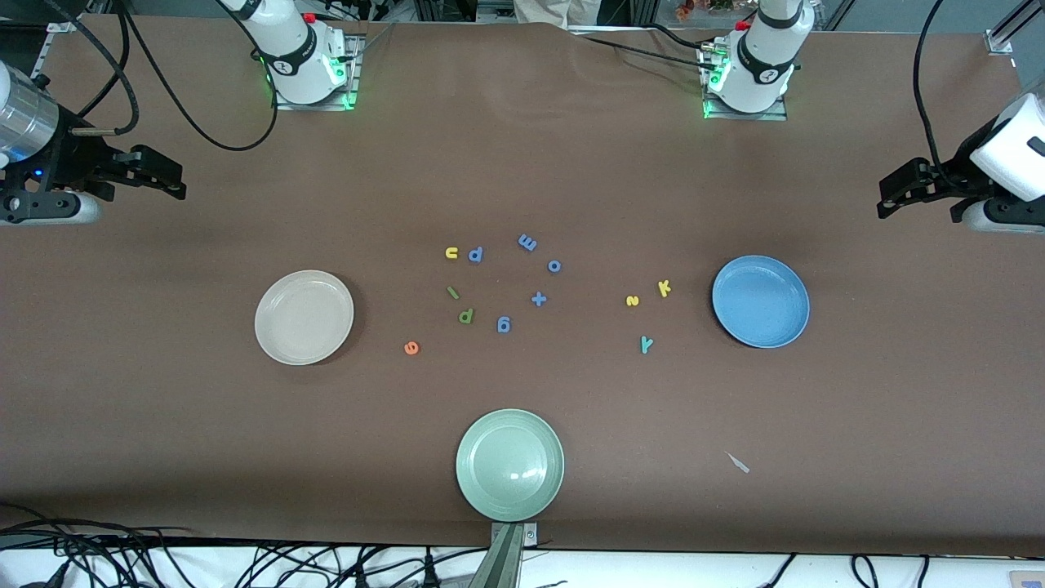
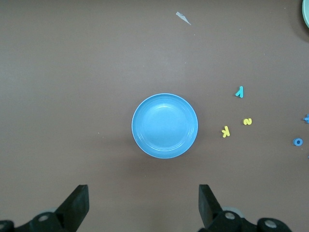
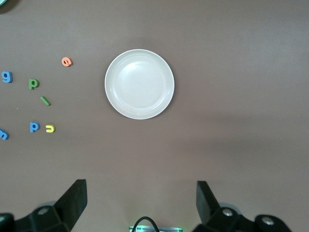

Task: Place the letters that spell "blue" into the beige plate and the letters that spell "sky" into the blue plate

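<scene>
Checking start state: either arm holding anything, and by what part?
Nothing held. Left gripper and right gripper both wait with jaws open, up at the table's ends.

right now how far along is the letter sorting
Nothing is done yet. The beige plate and blue plate hold nothing. All seven letters lie on the table: b, l, u, e, s, k, y. Left gripper and right gripper wait open, holding nothing.

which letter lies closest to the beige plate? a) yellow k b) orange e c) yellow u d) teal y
b: the orange e lies on the table just beside the beige plate, while the other letters lie farther toward the left arm's end.
</scene>
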